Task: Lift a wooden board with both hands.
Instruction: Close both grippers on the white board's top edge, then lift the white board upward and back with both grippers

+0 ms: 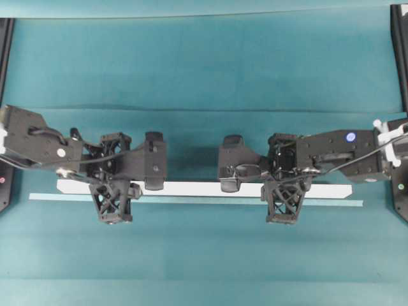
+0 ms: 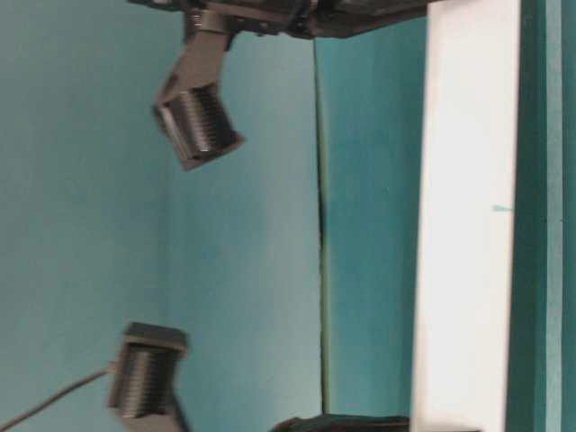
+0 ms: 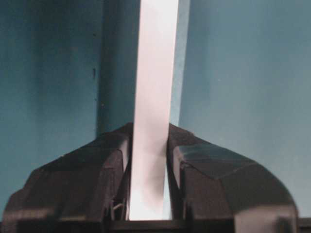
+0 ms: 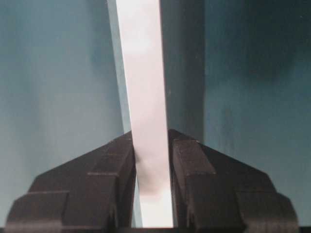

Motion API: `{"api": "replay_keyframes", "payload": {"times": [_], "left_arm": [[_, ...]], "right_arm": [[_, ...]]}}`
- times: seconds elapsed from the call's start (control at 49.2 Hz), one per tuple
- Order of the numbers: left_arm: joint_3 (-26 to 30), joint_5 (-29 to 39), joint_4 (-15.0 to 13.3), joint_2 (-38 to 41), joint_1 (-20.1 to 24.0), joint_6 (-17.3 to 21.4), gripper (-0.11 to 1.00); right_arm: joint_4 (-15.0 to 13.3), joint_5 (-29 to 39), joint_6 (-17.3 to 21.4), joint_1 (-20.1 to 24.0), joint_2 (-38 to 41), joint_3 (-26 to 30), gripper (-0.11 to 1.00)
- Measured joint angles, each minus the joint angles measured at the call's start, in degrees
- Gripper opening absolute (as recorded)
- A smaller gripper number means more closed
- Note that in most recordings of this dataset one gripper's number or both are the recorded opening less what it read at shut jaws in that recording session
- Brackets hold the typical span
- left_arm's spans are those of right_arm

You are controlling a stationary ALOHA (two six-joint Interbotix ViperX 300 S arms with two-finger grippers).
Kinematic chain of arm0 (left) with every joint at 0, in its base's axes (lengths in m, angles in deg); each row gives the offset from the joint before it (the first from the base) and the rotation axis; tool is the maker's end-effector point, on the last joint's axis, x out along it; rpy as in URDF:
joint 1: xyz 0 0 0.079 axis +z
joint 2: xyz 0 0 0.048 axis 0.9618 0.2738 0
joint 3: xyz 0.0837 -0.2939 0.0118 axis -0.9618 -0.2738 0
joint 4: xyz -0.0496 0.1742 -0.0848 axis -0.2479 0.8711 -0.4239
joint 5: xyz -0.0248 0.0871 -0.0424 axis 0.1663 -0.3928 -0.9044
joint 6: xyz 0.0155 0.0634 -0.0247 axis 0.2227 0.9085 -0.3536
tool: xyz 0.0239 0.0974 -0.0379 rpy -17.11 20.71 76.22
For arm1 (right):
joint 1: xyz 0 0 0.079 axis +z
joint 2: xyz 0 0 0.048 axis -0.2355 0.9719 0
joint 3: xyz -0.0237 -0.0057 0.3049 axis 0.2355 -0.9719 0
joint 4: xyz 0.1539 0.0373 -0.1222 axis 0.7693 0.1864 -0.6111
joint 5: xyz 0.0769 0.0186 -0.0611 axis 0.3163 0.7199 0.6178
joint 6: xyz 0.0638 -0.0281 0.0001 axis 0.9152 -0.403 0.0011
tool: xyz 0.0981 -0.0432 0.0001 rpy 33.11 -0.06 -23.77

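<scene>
The wooden board (image 1: 191, 189) is a long white plank running left to right across the teal cloth. My left gripper (image 1: 116, 182) is shut on it near its left end, one lattice finger on each side. My right gripper (image 1: 285, 185) is shut on it toward its right end in the same way. In the left wrist view the board (image 3: 154, 87) runs straight out from between the black fingers (image 3: 97, 170), and the gripper (image 3: 149, 128) presses both its sides. The right wrist view shows the same: board (image 4: 141, 73), gripper (image 4: 150, 133). The table-level view shows its broad white face (image 2: 468, 225). Whether it touches the cloth, I cannot tell.
A thin pale teal strip (image 1: 191, 201) lies along the board's near side, a little longer than the board. A dark shadow (image 3: 116, 73) falls beside the board. Black frame posts (image 1: 5, 51) stand at the table's side edges. Teal cloth (image 1: 204, 64) covers the table.
</scene>
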Motion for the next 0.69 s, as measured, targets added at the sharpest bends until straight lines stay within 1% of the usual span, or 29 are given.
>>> {"api": "replay_keyframes", "payload": {"times": [0.386, 0.691], "left_arm": [[4.92, 10.11, 0.09, -4.83, 0.09, -0.35, 0.17], [9.40, 17.31, 0.00, -7.65, -0.09, -0.26, 0.17]], "right_arm": [[0.09, 11.87, 0.09, -1.49, -5.45, 5.45, 0.21], [0.09, 20.39, 0.09, -1.67, -6.86, 11.51, 0.21]]}}
